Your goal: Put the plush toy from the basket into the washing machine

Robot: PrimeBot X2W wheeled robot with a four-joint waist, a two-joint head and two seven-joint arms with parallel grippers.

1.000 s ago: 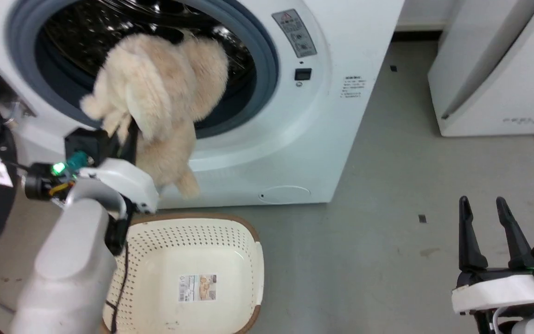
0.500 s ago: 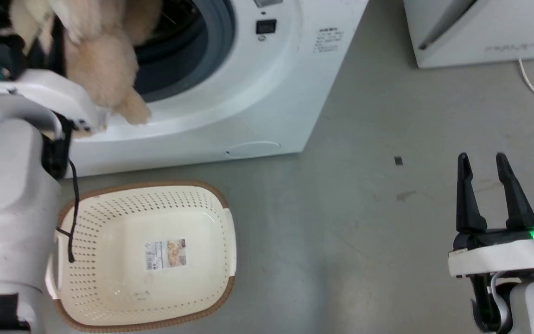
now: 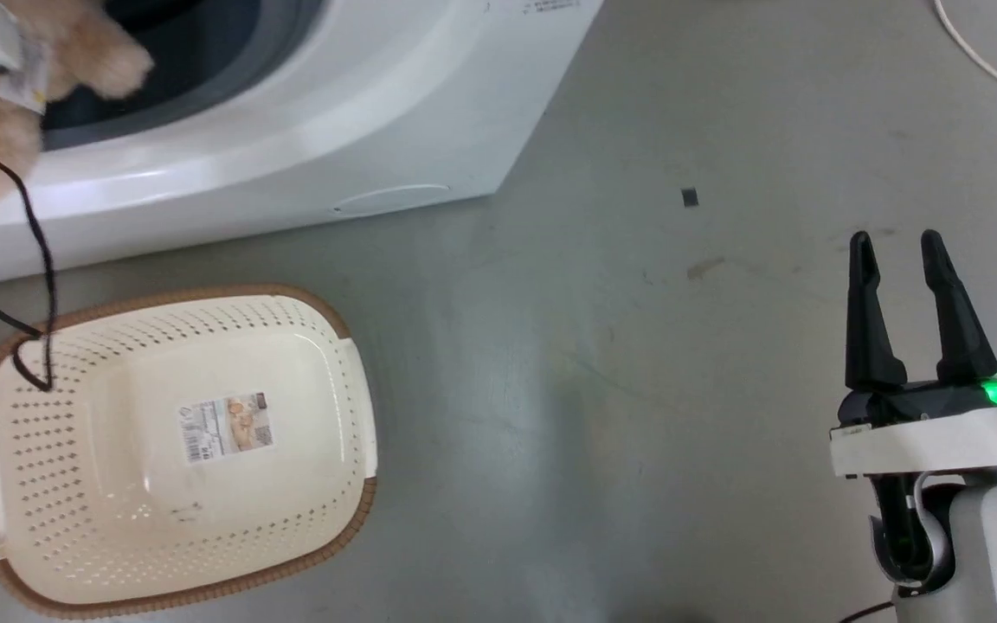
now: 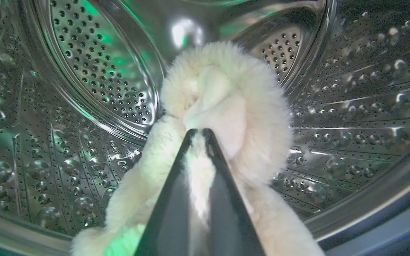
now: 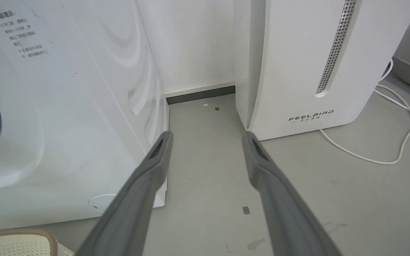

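Plush toy (image 4: pixel 226 106): cream and shaggy, in the middle of the left wrist view, inside the steel drum (image 4: pixel 101 71) of the washing machine (image 3: pixel 291 112).
Left pincer (image 4: pixel 199 133): closed on the plush toy, with fur pressed between its two dark fingers.
Right pincer (image 3: pixel 896 235): open and holding nothing, lower right of the head view, over the grey floor (image 3: pixel 594 389).
Basket (image 3: pixel 204 294): lower left of the head view, on the floor before the washing machine, a label sticker (image 3: pixel 226 426) on its bottom.
FEELBIRD appliance (image 5: pixel 297 53): upper right of the right wrist view.
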